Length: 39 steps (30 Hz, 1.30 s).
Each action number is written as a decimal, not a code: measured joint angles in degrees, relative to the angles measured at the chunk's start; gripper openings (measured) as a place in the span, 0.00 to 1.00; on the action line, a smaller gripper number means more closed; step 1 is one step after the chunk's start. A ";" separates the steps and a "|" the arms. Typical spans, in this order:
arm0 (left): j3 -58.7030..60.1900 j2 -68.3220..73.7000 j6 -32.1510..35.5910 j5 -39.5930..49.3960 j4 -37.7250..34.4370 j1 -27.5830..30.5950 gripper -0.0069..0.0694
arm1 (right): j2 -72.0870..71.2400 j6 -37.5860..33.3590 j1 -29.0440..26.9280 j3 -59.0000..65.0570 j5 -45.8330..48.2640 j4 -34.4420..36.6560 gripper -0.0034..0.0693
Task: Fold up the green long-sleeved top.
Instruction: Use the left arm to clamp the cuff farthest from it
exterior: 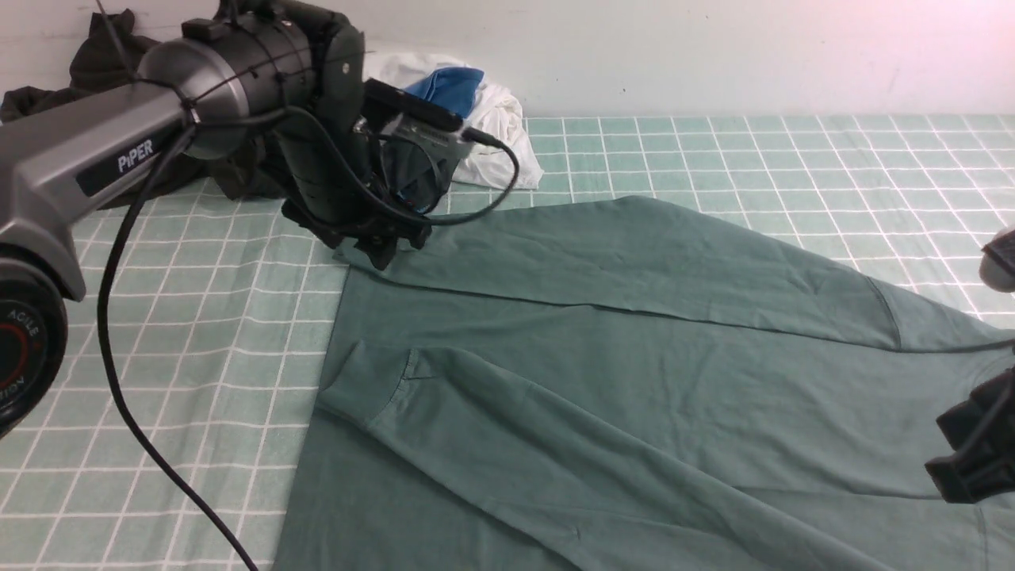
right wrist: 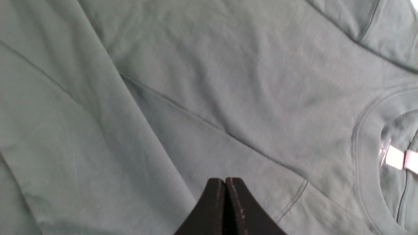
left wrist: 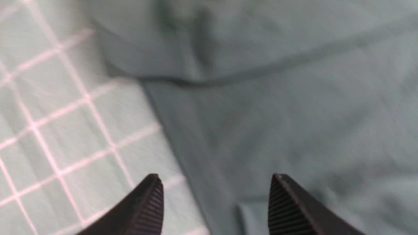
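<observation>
A plain off-white wall (exterior: 714, 47) runs along the back under soft, even light. The work surface is covered by a mint cloth with white grid lines (exterior: 793, 166). Against the wall lie a dark crumpled garment (exterior: 103, 47) and a white cloth heap (exterior: 503, 127) with a blue piece (exterior: 452, 87) on it.

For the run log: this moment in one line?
top: both sleeves across body | left gripper: open, by sleeve end | right gripper: shut, empty, over chest

The front view looks forward and slightly downward from the robot's midline, at medium range, over the checked cloth (exterior: 714, 159). Both wrist views face down at close range onto the green long-sleeved top (exterior: 634, 357), which all three views share.
</observation>
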 joint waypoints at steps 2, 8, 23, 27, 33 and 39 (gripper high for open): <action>-1.05 2.35 -1.88 -3.04 -1.06 2.46 0.63 | 1.31 0.00 0.00 0.00 -1.26 0.00 0.03; -3.11 9.37 -5.59 -11.38 -3.91 6.45 0.63 | 5.86 0.00 0.00 -0.05 -2.16 0.38 0.03; -3.94 13.21 -7.65 -19.27 -5.29 6.98 0.17 | 9.53 0.00 0.00 -0.11 -2.81 0.65 0.03; -3.94 13.21 -7.65 -19.40 -5.29 6.98 0.10 | 9.53 0.00 0.00 -0.11 -2.86 0.65 0.03; -3.94 13.06 -6.06 -18.75 -5.29 6.98 0.09 | 9.53 0.00 0.00 -0.11 -2.98 1.01 0.03; -3.94 12.99 -7.99 -17.56 -5.29 7.40 0.19 | 9.53 0.00 0.00 -0.11 -2.98 1.50 0.03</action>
